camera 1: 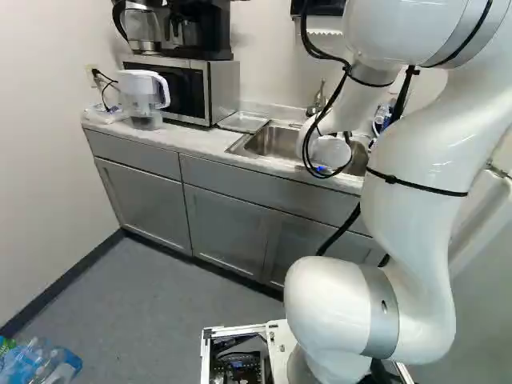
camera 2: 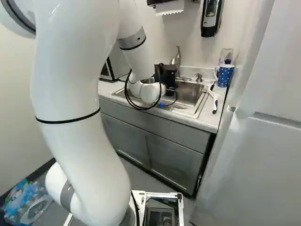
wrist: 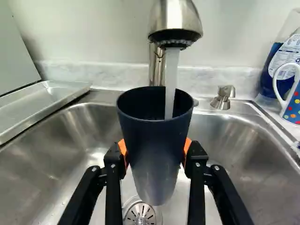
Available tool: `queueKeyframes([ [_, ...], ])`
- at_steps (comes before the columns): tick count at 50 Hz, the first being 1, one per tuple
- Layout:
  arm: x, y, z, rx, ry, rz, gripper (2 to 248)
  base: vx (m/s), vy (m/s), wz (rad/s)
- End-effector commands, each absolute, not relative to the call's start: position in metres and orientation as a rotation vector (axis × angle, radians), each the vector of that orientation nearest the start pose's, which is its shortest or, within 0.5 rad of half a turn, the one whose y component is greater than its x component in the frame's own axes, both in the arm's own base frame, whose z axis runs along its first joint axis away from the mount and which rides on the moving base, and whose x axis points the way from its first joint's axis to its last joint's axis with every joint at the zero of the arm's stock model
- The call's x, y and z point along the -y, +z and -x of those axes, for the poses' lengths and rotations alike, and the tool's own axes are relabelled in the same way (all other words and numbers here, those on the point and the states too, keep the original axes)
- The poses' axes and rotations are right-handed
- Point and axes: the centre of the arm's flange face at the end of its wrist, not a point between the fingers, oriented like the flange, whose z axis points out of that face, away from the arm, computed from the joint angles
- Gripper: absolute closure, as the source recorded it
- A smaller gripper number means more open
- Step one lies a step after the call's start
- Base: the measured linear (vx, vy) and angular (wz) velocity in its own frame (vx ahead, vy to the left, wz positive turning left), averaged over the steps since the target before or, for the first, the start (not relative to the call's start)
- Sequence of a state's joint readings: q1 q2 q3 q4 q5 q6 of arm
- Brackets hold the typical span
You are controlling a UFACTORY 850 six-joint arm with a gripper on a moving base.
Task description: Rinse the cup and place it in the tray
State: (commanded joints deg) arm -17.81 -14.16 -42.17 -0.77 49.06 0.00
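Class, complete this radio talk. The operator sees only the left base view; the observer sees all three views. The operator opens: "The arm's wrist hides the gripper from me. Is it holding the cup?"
Observer: Yes. The gripper has its orange pads against the cup from two sides.
Operator: Is any water getting into it?
Observer: Yes, the faucet is running, and its stream falls inside the open rim.
Operator: My arm also blocks the far end of the counter. Anything beside the sink there?
Observer: A white-handled tool, perhaps a brush, lies beside the sink, on the side where the blue dotted mug stands.
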Motion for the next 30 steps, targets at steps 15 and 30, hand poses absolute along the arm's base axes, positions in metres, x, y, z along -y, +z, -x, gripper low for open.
queueKeyframes([
  [15,0.1569,0.4164,-0.4912,-0.384,-2.061,2.590,125,0.000,0.000,0.000],
  [30,0.1569,0.4164,-0.4912,-0.384,-2.061,2.590,125,0.000,0.000,0.000],
])
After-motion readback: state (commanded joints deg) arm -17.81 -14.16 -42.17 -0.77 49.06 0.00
